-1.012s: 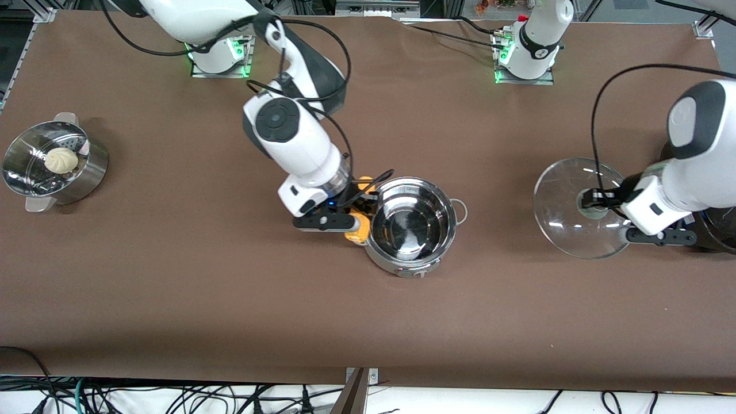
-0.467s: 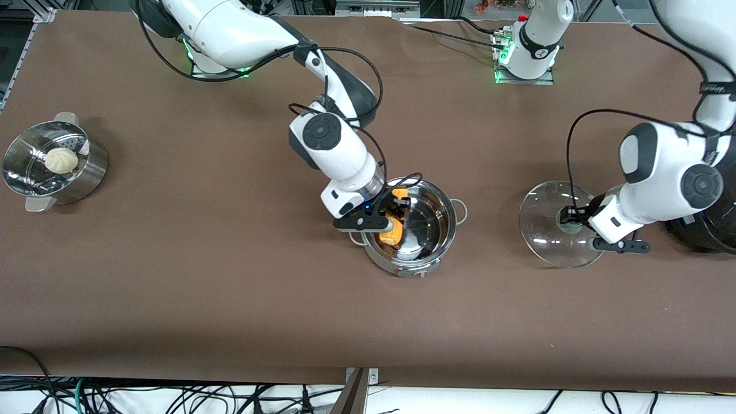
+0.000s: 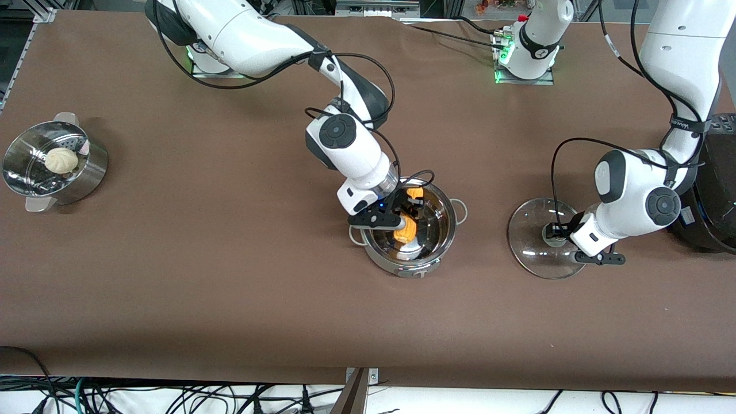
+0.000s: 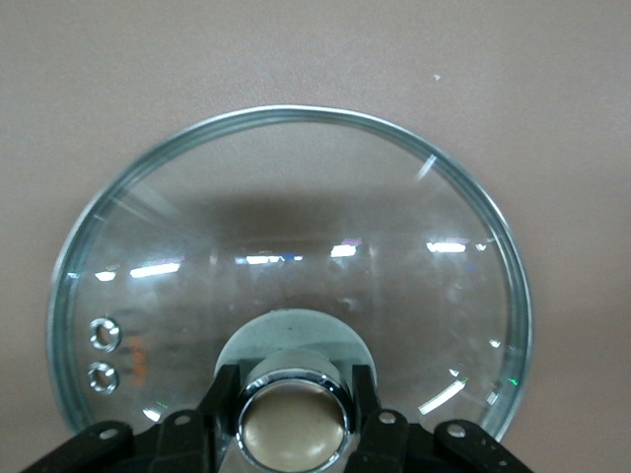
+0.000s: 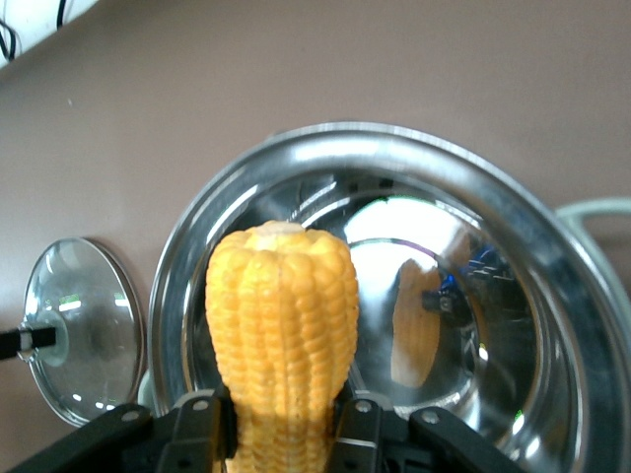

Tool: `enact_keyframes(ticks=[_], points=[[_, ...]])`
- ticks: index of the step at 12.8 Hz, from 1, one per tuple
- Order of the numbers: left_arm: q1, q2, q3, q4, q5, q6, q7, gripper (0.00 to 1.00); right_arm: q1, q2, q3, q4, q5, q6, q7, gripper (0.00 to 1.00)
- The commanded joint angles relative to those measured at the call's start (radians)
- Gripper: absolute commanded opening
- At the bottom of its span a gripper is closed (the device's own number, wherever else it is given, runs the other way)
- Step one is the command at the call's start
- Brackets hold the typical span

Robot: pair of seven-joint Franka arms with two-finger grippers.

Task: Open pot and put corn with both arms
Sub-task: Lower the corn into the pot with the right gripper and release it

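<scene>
Front view shows my right claw (image 3: 405, 214) over the open pot (image 3: 411, 225), which sits near the middle of the bench (image 3: 230, 276) with its pale loop handles sticking out at either side. That claw is pinching the corn (image 3: 407, 227), and the cob hangs inside the ring of the pot's rim; I cannot tell whether it touches the steel bottom. In the right wrist view the corn (image 5: 281, 335) stands clamped between my two black fingers (image 5: 202, 434), its blunt tip pointing over the shiny bowl of the pot (image 5: 493, 246), and a yellow reflection of it shows on the inner wall. My left claw (image 3: 556, 232) is toward the left arm's end of the bench, well apart from the pot, pressed onto the tan knob (image 4: 294, 426) of the clear glass lid (image 3: 537, 237). The left wrist view shows the lid (image 4: 286, 246) face-on against the brown surface, with my fingers (image 4: 222, 414) on both sides of the knob's chrome collar. A large black cooker (image 3: 713, 195) stands just beside my left arm at the bench's end. At the right arm's end sits a perforated steel steamer (image 3: 86, 172) with a white bun (image 3: 61, 160) inside it.
</scene>
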Motion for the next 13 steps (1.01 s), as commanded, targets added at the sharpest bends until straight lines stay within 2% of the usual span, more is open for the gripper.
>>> enact_keyframes(ticks=[1, 2, 3, 4, 5, 6, 7, 9, 10, 13], points=[[0.011, 0.006, -0.002, 0.01, 0.039, 0.008, 0.002, 0.1, 0.01, 0.033, -0.016, 0.062, -0.015, 0.022, 0.007, 0.38], [0.014, 0.011, -0.002, 0.01, 0.039, 0.008, 0.002, 0.28, 0.01, 0.036, -0.017, 0.062, -0.015, 0.024, 0.01, 0.45], [0.016, 0.009, -0.004, 0.01, 0.039, 0.006, 0.003, 0.65, 0.016, 0.042, -0.019, 0.062, -0.016, 0.024, 0.01, 0.56], [0.027, 0.008, -0.004, 0.015, 0.039, 0.003, 0.015, 0.88, 0.025, 0.042, -0.025, 0.057, -0.016, 0.022, 0.015, 0.86], [0.033, -0.003, -0.004, 0.019, 0.04, -0.006, 0.018, 0.88, 0.034, 0.042, -0.035, 0.053, -0.031, 0.022, 0.012, 1.0], [0.033, -0.027, -0.005, 0.023, 0.04, -0.029, 0.017, 0.9, 0.039, 0.044, -0.037, 0.042, -0.063, 0.022, 0.01, 1.0], [0.033, -0.05, -0.005, 0.024, 0.039, -0.046, 0.015, 1.0, 0.039, 0.044, -0.037, 0.031, -0.09, 0.021, 0.009, 1.0], [0.033, -0.113, -0.005, 0.024, 0.039, -0.066, 0.009, 1.0, 0.033, 0.03, -0.037, 0.026, -0.134, -0.007, 0.004, 1.0], [0.037, -0.153, -0.005, 0.024, 0.039, -0.104, 0.012, 1.0, 0.015, 0.01, -0.039, 0.032, -0.137, -0.068, -0.005, 1.0], [0.039, -0.309, -0.01, 0.023, 0.039, -0.246, -0.001, 1.0, -0.114, -0.098, -0.032, 0.025, -0.119, -0.242, -0.193, 1.0]])
